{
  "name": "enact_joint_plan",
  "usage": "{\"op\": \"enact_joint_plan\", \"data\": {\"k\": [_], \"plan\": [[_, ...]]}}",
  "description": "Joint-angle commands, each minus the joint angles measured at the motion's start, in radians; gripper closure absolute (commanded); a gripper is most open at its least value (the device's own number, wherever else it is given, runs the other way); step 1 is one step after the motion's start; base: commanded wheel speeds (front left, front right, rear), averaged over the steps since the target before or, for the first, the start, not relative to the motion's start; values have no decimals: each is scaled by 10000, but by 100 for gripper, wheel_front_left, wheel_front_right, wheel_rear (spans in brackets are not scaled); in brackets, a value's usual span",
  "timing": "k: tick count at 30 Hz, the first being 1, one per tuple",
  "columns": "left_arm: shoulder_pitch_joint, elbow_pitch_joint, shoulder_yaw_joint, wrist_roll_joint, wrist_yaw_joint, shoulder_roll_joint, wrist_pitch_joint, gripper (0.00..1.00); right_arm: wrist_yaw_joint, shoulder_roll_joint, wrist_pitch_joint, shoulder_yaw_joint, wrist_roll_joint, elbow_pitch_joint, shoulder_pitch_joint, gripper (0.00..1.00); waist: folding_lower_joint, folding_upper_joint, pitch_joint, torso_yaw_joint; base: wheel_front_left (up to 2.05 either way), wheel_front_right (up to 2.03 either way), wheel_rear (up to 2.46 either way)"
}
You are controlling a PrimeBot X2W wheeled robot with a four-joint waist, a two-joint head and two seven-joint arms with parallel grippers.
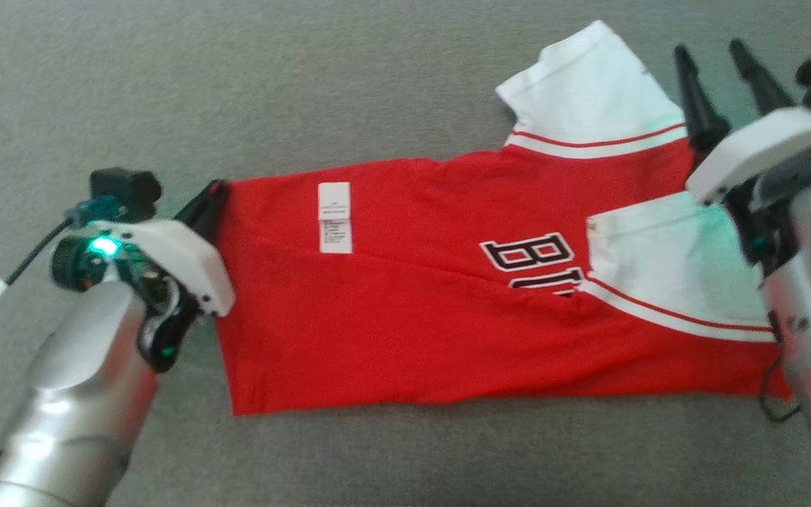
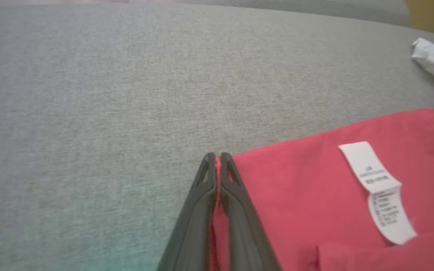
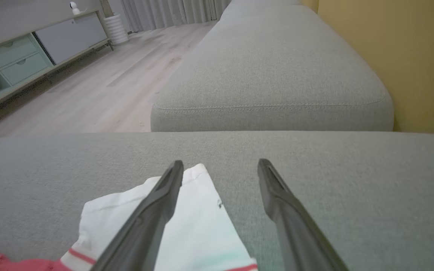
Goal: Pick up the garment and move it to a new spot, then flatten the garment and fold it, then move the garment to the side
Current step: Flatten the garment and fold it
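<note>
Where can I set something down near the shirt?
Bare: grey cushion beyond the shirt, and the strip along its near edge. Crowded: both ends, with the left gripper shut on its corner, the right gripper open at the sleeve.

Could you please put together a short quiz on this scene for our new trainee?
1. True or false: the left gripper is shut on a corner of the red garment.
2. The right gripper is: A) open, beside a white sleeve; B) shut on the collar; C) shut on a button.
3. Fill in: the care label lies on the ___ part of the garment.
Key: 1 true; 2 A; 3 red.
</note>
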Motion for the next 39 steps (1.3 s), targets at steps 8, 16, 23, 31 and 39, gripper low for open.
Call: {"op": "enact_joint_plan", "data": {"k": [8,16,23,31,39], "plan": [[-896,-554,-779,-426,16,-388,-1100,100,-9,-653,1560,530,-998,1704,-1938,0,-1,0,537,1444,0,0,0],[-1195,-453,-1678,-843,16,-667,-1736,100,-9,-684,1966,503,-1761,3211,-2621,0,-1,0,753,2010,0,0,0],[-1475,-152,-2107,-1159,16,-693,-2401,100,-9,-871,1397,398,-1896,3755,-2888,100,-1,0,777,2056,0,0,0],[-1938,364,-1786,-812,202,-605,-3813,100,-9,-890,-912,-666,-2330,4132,-3199,100,-1,0,505,1814,0,0,0],[-1204,-482,-540,465,545,-496,-4014,100,-9,-541,-2537,-879,-2119,4074,-2702,100,-1,0,-238,1219,0,0,0]]}}
